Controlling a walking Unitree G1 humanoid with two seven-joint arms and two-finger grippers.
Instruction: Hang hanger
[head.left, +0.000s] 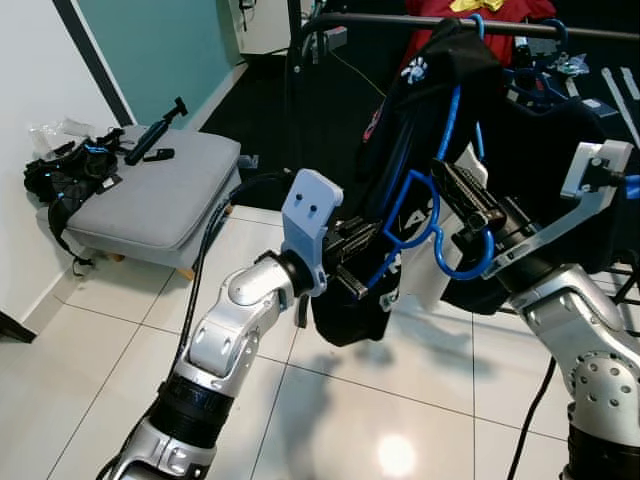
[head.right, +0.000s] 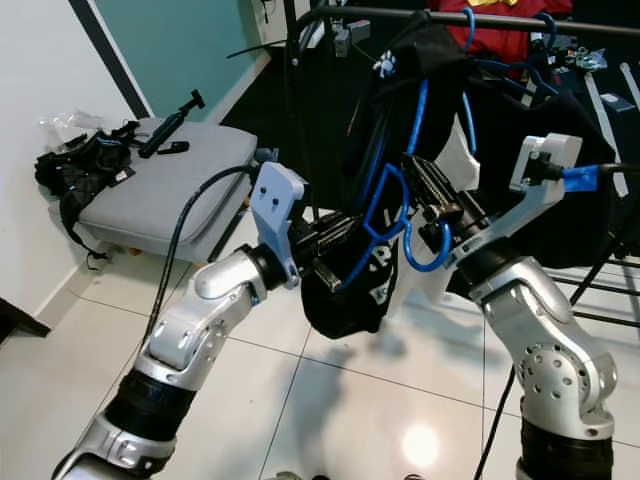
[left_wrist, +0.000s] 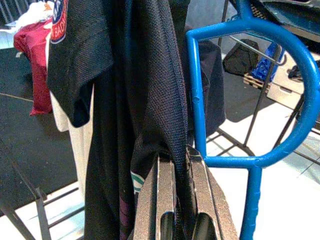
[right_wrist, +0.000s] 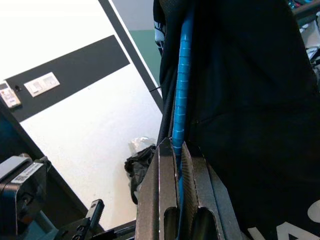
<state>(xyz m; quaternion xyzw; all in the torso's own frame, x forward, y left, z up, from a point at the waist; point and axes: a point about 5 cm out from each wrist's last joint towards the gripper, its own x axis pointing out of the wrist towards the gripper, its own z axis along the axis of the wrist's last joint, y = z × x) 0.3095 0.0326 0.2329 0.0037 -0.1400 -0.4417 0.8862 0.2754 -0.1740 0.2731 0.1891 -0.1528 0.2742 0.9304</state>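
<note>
A blue plastic hanger (head.left: 447, 130) carries a black shirt (head.left: 420, 100) just below the dark clothes rail (head.left: 400, 20). Its rounded blue loop (head.left: 455, 262) hangs between my two arms. My right gripper (head.left: 468, 200) is shut on the hanger's blue bar (right_wrist: 180, 90), with the fingers (right_wrist: 165, 195) clamped on either side. My left gripper (head.left: 352, 268) is lower, at the shirt's bottom part, shut on a fold of the black fabric (left_wrist: 150, 100) right beside the blue loop (left_wrist: 260, 160). I cannot make out whether the hanger's hook rests on the rail.
A red garment (head.left: 490, 10) and more blue hangers (head.left: 540, 80) crowd the rail's right end. A grey cushion (head.left: 160, 190) with black tools lies on the left floor, black straps (head.left: 70, 170) on top of it. White tile floor (head.left: 380, 400) spreads below.
</note>
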